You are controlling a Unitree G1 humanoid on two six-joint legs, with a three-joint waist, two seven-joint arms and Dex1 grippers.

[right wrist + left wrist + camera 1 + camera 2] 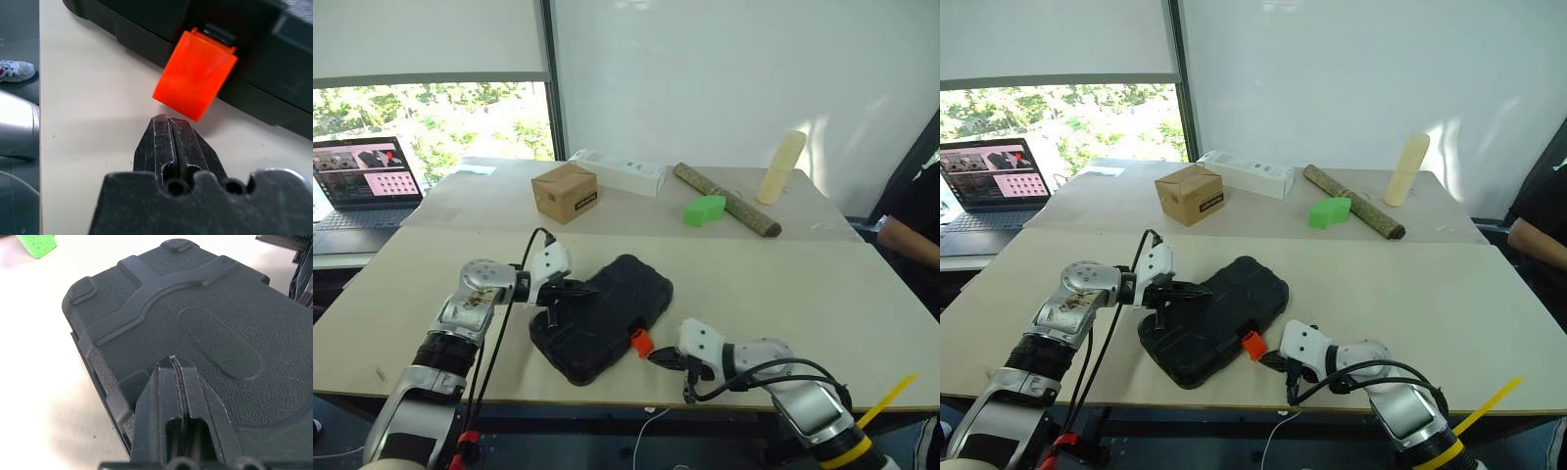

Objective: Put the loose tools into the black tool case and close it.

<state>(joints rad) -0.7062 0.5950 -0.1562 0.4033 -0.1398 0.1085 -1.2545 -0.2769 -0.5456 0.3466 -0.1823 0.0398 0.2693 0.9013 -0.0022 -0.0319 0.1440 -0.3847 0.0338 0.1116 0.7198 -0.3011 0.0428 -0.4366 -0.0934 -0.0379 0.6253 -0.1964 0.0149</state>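
The black tool case lies flat on the near table with its lid down, and its textured shell shows close up in the left wrist view. Its orange latch sticks out from the front edge, flipped away from the case. My left gripper is shut, its tips resting on the lid near the case's left side. My right gripper is shut and empty, its tips just short of the latch, low over the table. The loose tools are out of view.
On the far table stand a brown cardboard box, a green block, a long white box, a brown rod and a cream cylinder. A laptop sits far left. A person's arm shows at the right edge.
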